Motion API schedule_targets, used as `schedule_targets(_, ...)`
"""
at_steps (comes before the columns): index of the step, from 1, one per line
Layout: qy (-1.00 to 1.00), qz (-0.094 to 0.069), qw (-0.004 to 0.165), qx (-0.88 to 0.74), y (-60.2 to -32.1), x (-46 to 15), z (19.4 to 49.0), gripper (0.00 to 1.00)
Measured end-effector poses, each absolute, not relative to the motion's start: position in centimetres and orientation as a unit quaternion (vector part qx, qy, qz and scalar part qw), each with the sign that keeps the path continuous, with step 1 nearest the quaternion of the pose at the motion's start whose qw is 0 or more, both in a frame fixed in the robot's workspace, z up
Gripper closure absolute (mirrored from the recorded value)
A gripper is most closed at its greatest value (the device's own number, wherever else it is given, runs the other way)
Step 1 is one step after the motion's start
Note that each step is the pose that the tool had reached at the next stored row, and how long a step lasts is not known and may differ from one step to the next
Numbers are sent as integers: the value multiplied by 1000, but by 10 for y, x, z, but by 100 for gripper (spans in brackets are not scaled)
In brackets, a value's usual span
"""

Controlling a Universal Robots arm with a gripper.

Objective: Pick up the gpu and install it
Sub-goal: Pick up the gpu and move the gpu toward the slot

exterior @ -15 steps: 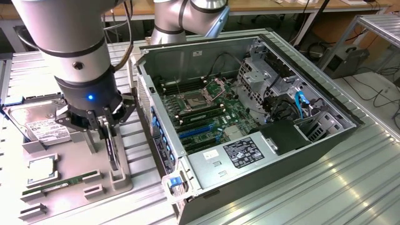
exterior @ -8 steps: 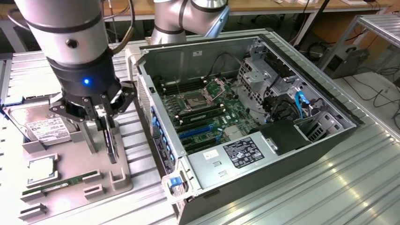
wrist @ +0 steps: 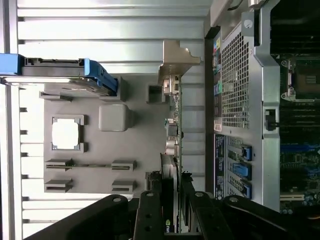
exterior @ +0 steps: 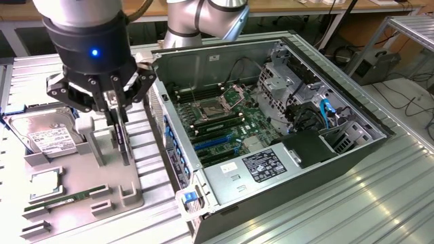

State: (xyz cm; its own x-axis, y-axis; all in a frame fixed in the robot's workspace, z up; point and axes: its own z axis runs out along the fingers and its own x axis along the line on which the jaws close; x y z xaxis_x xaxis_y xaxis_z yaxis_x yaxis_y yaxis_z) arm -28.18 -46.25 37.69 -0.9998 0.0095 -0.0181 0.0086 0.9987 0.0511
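In the exterior view, the black multi-link gripper (exterior: 117,114) hangs on the exterior view's left over a grey moulded parts tray (exterior: 129,183). Its fingers are clenched on the upper edge of the gpu (exterior: 124,145), a thin flat black rectangular expansion card. The card hangs edge-on above the tray, pinched across its thickness. Further left lies a silver hard drive with a white label (exterior: 48,137), whose print is too small to read. Nearer the camera sit a square silver processor chip (exterior: 44,184) and a narrow green RAM stick (exterior: 68,197). The open black and grey computer case (exterior: 203,66) lies on its side just to the right of the tray, so the motherboard's blue slots (exterior: 213,142) face upward. A black-and-white sticker on the power supply (exterior: 265,165) is illegible. In the wrist view, the gripper (wrist: 172,210) has a finger (wrist: 150,215) on either side of the gpu (wrist: 172,130). A small green logo (wrist: 168,225), possibly a maker's mark, shows between them. The case's perforated metal wall (wrist: 235,85) runs just beside the card.
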Motion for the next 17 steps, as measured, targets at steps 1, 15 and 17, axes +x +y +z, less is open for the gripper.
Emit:
schedule_targets(1,1000,26,9,5,-464,-279,383,74)
schedule_targets(15,1000,26,-8,5,-471,-195,435,74)
schedule_targets(17,1000,26,-8,5,-471,-186,435,74)
